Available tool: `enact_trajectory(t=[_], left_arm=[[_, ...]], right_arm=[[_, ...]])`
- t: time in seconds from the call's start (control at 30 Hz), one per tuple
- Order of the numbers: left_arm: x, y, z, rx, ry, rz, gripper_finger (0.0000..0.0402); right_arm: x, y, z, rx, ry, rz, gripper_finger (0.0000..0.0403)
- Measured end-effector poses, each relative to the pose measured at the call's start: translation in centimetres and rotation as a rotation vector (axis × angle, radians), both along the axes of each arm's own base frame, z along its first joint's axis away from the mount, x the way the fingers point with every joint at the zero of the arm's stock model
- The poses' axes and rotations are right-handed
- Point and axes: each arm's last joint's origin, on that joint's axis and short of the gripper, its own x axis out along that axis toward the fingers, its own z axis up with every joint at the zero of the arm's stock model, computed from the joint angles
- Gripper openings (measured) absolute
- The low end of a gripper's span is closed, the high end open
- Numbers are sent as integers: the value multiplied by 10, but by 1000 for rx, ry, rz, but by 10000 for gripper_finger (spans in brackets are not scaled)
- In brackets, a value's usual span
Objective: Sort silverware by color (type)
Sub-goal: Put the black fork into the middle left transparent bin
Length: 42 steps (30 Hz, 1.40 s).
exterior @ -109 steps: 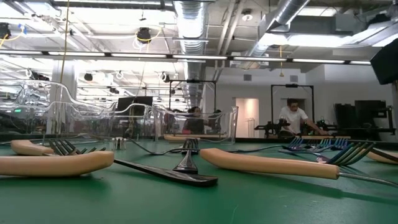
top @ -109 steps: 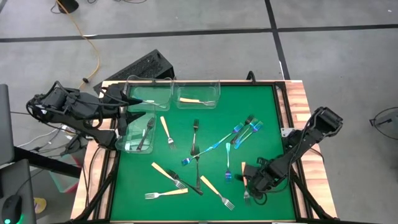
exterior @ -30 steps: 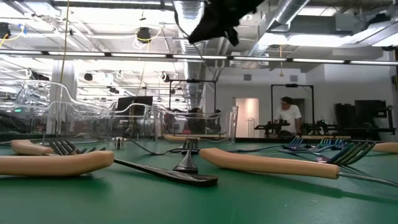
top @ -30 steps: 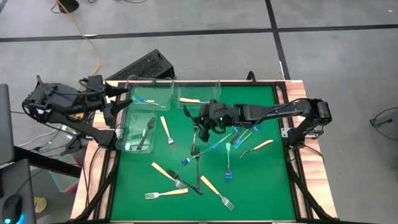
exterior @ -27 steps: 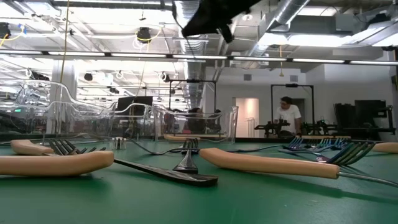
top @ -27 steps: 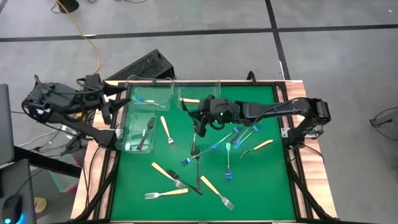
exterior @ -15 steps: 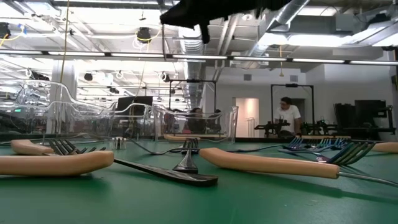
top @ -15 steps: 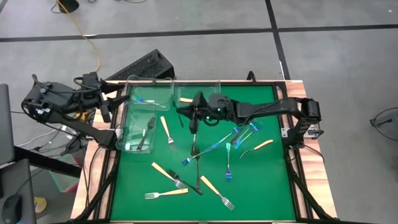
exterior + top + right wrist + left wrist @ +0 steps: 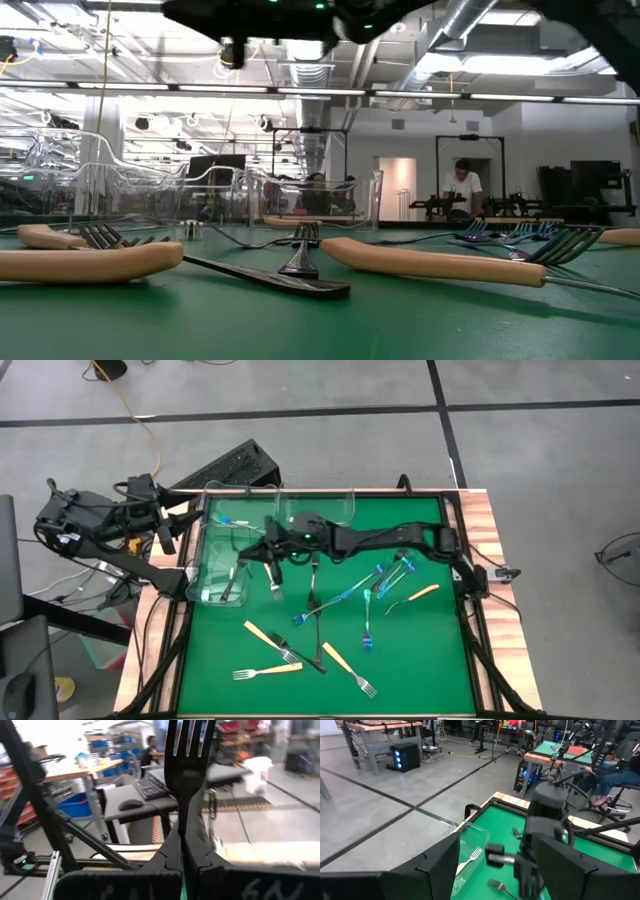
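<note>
My right gripper (image 9: 268, 550) reaches level across the green mat toward the left and is shut on a dark fork (image 9: 186, 775), at the edge of the near-left clear bin (image 9: 205, 588). That bin holds one dark fork (image 9: 236, 572). The far-left bin (image 9: 262, 503) holds a blue fork, the far-middle bin (image 9: 345, 510) a tan one. Tan forks (image 9: 268, 572), blue forks (image 9: 342, 593) and dark forks (image 9: 314, 582) lie loose on the mat. My left gripper (image 9: 165, 532) waits open off the table's left edge, its fingers wide apart in its own wrist view (image 9: 500, 867). My right gripper pinches the dark fork's handle (image 9: 183, 822) between its two shut fingers. The fork runs on along the fingers, its tines (image 9: 190, 735) ahead of the fingertips. The fingers point level toward the table's left side, and the fork is lifted clear of the mat.
A black keyboard-like box (image 9: 225, 465) lies behind the far-left corner. Wooden rails (image 9: 478, 520) frame the mat. Loose forks crowd the mat's middle and near part (image 9: 300, 655); bare mat shows at the near right (image 9: 430, 670). A person (image 9: 465, 185) stands far off in the room.
My right gripper has swept toward the table's left edge with the dark fork, from the mat's near right to the near-left bin's edge, and has tipped to level. The fork is now clear of the mat. A tan fork now lies at the mat's right.
</note>
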Motion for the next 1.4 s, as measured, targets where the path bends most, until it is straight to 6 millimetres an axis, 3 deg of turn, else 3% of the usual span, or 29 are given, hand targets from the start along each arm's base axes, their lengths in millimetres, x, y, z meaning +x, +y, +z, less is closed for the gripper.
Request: enact_trajectory(t=[0.2,0.4,0.53,0.8,1.4], left_arm=[[-1,1,0,15,-5,41,234],[-1,1,0,16,-5,44,234],[-1,1,0,16,-5,44,234],[-2,1,-2,24,20,39,234],[-2,1,-2,21,16,42,234]], right_arm=[[37,-1,-6,-100,-52,109,10],[68,-7,-30,-179,-77,115,10],[70,-14,-44,-212,-97,104,10],[68,-36,-50,-314,-59,74,6],[67,-30,-61,-669,-68,159,3]])
